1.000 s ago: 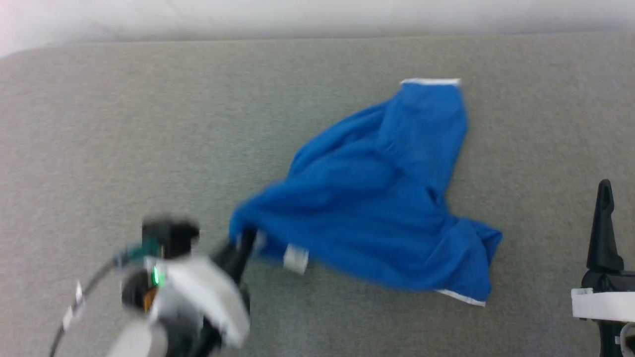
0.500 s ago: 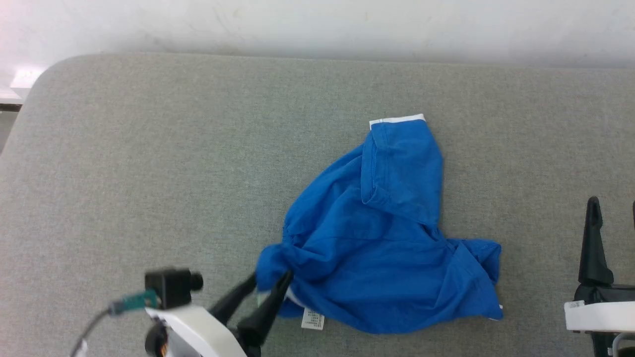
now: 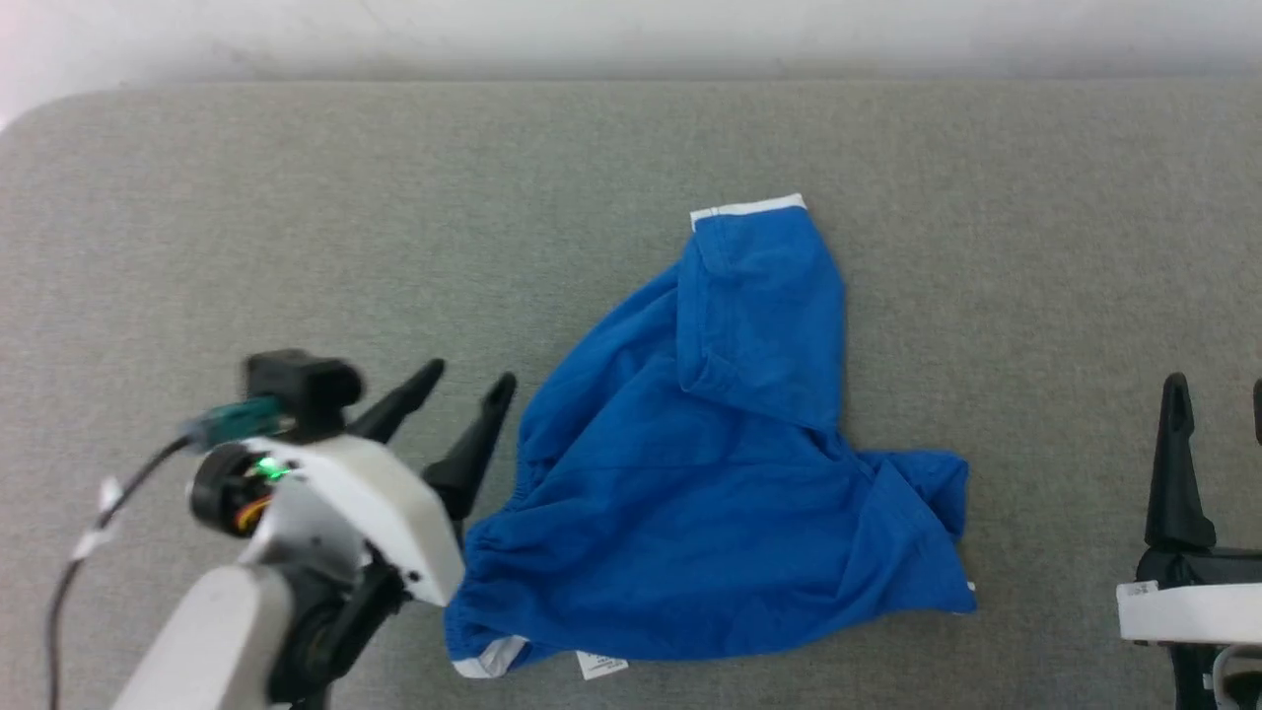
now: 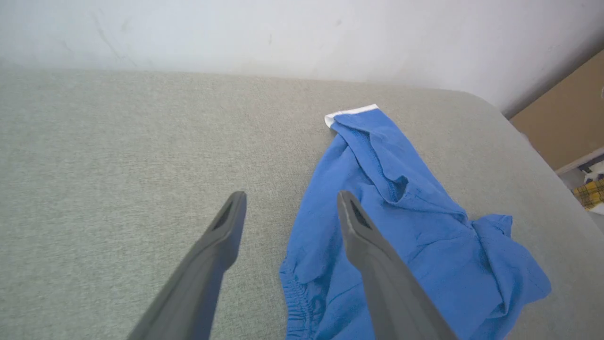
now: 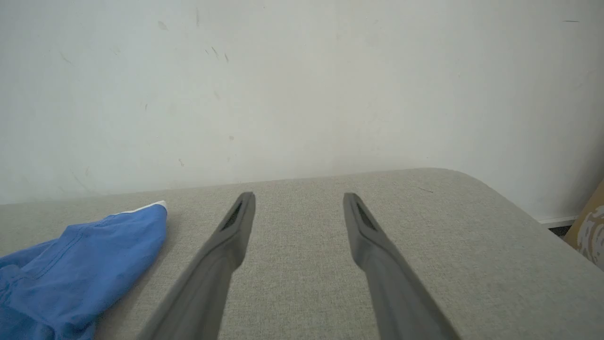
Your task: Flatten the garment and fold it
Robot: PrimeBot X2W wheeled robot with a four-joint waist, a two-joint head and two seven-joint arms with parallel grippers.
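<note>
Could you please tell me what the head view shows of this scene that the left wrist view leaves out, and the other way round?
Head view: the right gripper, open, apart from the blue shorts, and a white label at the shorts' near edge. Left wrist view: a brown panel and a yellow checked item beyond the grey surface's rounded corner. Both: the shorts lying crumpled on that surface, the white hem trim on the far leg, and the left gripper, open and holding nothing.
</note>
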